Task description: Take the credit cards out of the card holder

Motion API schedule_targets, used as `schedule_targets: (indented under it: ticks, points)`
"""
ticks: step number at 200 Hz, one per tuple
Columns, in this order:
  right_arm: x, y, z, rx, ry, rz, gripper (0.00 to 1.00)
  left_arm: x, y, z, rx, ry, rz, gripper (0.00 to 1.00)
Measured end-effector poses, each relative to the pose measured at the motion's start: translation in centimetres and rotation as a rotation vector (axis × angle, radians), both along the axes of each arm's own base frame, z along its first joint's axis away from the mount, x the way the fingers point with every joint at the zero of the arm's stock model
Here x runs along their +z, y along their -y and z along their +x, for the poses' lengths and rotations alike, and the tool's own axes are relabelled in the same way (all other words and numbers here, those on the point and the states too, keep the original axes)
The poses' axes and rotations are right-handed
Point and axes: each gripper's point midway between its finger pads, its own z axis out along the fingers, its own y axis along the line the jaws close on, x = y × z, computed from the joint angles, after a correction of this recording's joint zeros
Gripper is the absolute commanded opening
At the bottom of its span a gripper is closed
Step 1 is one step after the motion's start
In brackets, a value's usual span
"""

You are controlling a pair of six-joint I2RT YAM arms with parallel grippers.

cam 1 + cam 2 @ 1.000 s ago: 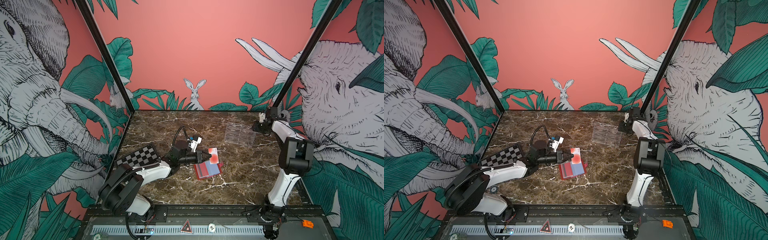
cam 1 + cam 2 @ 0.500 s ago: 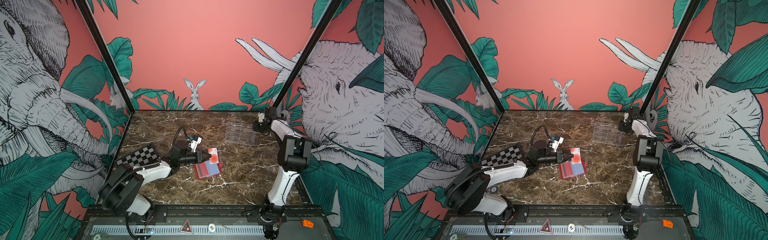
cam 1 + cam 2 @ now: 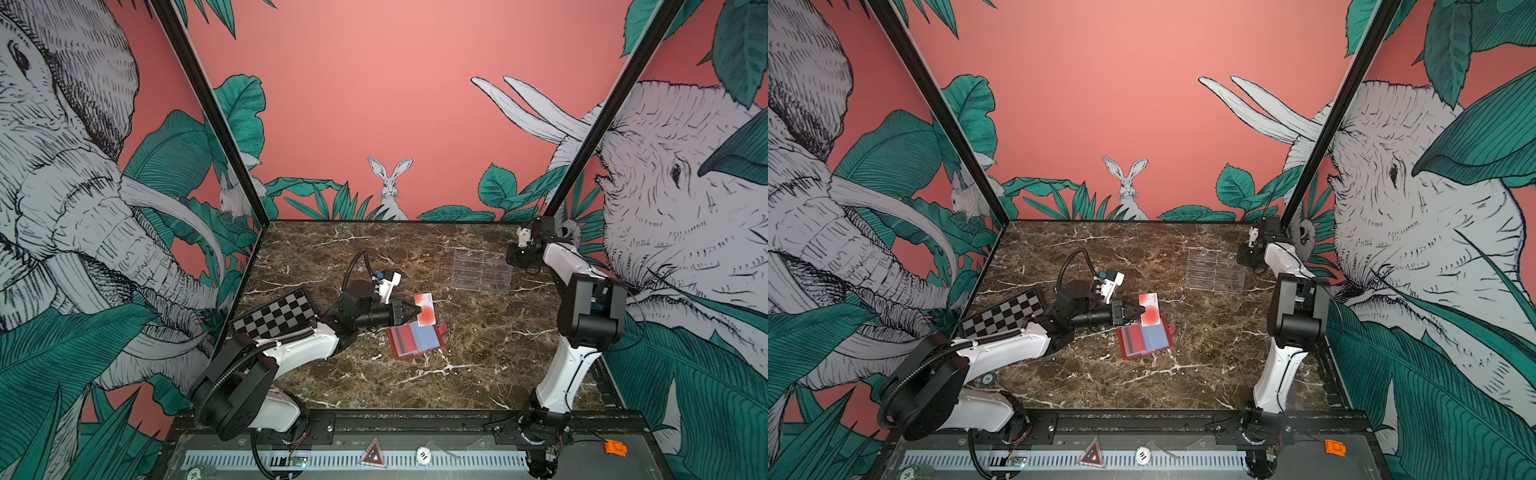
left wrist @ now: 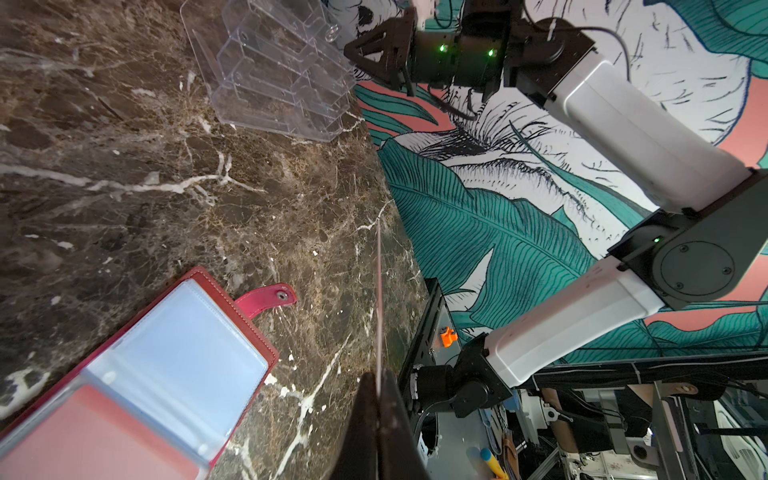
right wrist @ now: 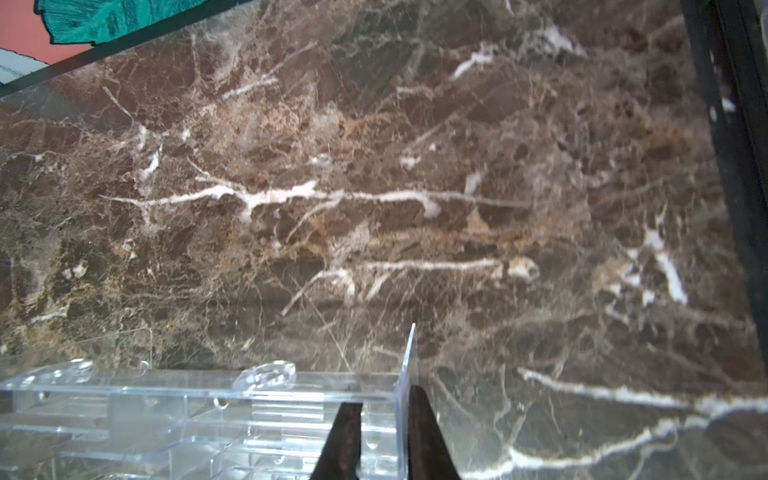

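Well, not much text to read: the white card (image 3: pixel 426 311) has a red-orange circle and a small line of print near its far edge, too tiny to make out. On the front rail sit a round disc (image 3: pixel 422 456) marked 10, a red warning triangle (image 3: pixel 374 453), and a disc (image 3: pixel 192 473) marked 20 that's cut off by the frame bottom. Cards: 3 total. One, the white one, is pinched between the pressed-together fingers of the left gripper (image 3: pixel 415 309), held off the table (image 3: pixel 478 353) just beyond the card holder (image 4: pixel 266 296). In the left wrist view it shows edge-on only, a thin line. The other 2 lie in the holder's clear sleeves: the red card (image 3: pixel 401 343) w/ grey stripe on the left half, the pale blue card (image 3: pixel 428 337) on the right half. The holder lies open and flat near mid-table, snap tab sticking out to the right. The wrist view crops its lower corner, and the red card is blurred there. There's 1 clear acrylic stand (image 3: pixel 480 272) at the far right; its tiers are hard to count through the glare. 1 chequered board (image 3: pixel 276 318) leans at the left wall. The right gripper (image 5: pixel 384 399) is at the stand's right end, fingers a little apart and straddling its side wall: one finger against it, a gap at the other. In both top views its tips can't be made out.
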Motion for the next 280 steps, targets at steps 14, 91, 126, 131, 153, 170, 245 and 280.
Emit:
schedule_targets:
  ticks: [14, 91, 126, 131, 153, 170, 245, 280]
  points:
    - [0.1, -0.4, -1.2, -0.017, -0.017, 0.007, 0.04, 0.6, -0.5, 0.5, 0.018, 0.012, -0.003, 0.0]
    - [3.4, -10.7, -4.0, 0.091, 0.015, 0.002, 0.01, 4.3, -3.7, 1.5, 0.131, 0.104, -0.003, 0.0]
    - [3.1, -16.4, -5.2, 0.149, 0.001, 0.007, 0.0, 5.2, -4.5, 1.4, 0.167, 0.129, -0.007, 0.0]
    - [2.9, -17.1, -5.4, 0.156, -0.003, 0.007, 0.0, 5.2, -4.6, 1.4, 0.171, 0.129, -0.005, 0.0]
    - [2.1, -19.3, -6.1, 0.168, -0.019, 0.001, 0.0, 5.0, -5.0, 1.2, 0.185, 0.129, -0.001, 0.0]
    - [1.4, -20.3, -6.3, 0.162, -0.034, 0.0, 0.0, 5.0, -5.3, 1.1, 0.193, 0.129, 0.002, 0.0]
    - [0.1, -21.8, -6.6, 0.125, -0.039, -0.035, 0.0, 4.6, -5.6, 1.0, 0.205, 0.123, 0.013, 0.0]
    - [0.1, -21.9, -6.4, 0.12, -0.031, -0.035, 0.04, 4.2, -5.8, 0.8, 0.205, 0.117, 0.019, 0.0]
